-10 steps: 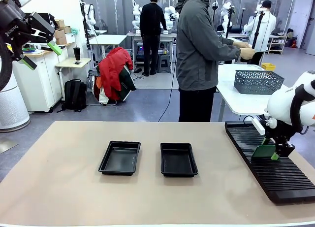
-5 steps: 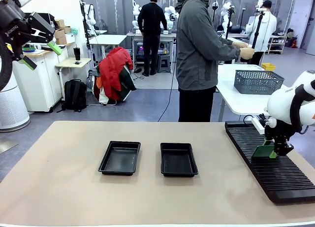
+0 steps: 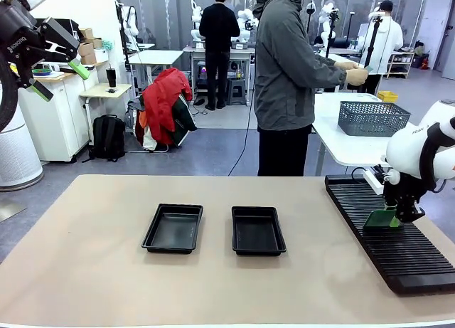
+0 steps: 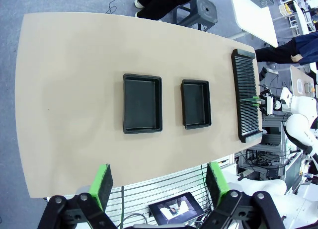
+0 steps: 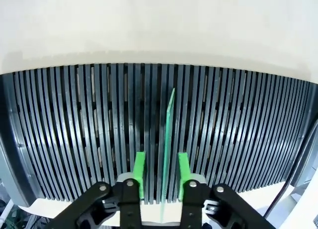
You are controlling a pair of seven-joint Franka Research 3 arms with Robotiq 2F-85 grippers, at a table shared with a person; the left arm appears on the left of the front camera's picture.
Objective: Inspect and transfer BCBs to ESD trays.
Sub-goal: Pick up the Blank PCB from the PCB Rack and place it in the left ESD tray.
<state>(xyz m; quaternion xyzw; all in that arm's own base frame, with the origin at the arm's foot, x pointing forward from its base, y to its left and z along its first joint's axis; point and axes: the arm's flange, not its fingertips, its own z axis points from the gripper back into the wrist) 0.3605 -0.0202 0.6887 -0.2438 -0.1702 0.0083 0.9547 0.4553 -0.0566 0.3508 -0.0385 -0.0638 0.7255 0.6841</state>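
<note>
Green BCB edge-up in rack, right gripper straddling, small gaps

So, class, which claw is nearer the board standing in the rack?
Right. The right claw straddles the board in the rack, one finger on each side; the left claw hangs high, far across the table.
</note>
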